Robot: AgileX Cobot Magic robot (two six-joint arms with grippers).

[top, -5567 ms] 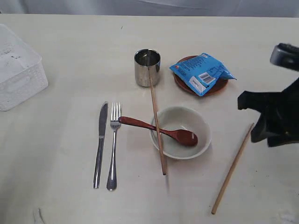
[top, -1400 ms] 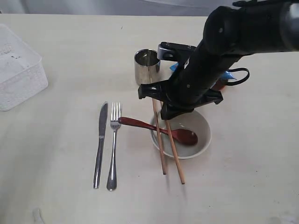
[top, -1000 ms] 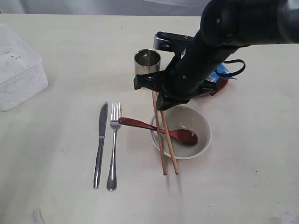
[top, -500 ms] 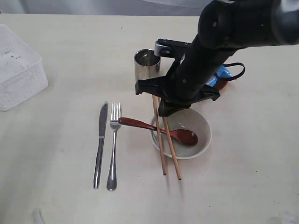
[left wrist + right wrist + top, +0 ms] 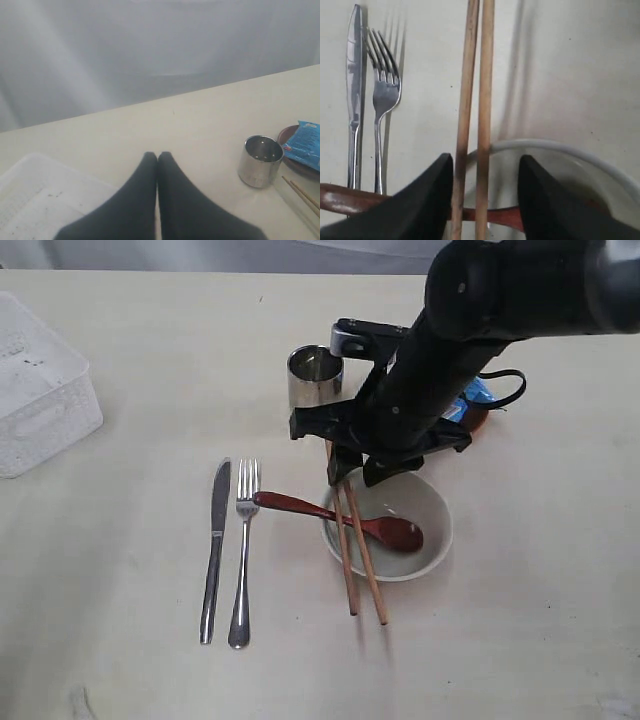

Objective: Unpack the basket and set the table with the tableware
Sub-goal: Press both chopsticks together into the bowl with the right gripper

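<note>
Two wooden chopsticks (image 5: 365, 562) lie side by side, leaning over the left rim of the pale bowl (image 5: 432, 540) and across the dark red spoon (image 5: 300, 507), whose head rests in the bowl. My right gripper (image 5: 486, 159) is open, and both chopsticks (image 5: 476, 75) lie loose between its jaws. It hangs just above their middles. Left of the bowl lie the steel knife (image 5: 214, 550) and fork (image 5: 242, 560). The steel cup (image 5: 312, 380) stands behind. My left gripper (image 5: 157, 156) is shut and empty, above the table near the white basket (image 5: 30, 200).
The basket (image 5: 45, 410) sits at the table's left edge. A blue snack packet (image 5: 478, 392) lies on the brown-red plate (image 5: 480, 422), mostly hidden behind my right arm. The arm spans the table's right half above the bowl.
My right gripper has opened and let go of the second chopstick. That chopstick now rests next to the first one over the bowl's rim. The left gripper has stayed put.
</note>
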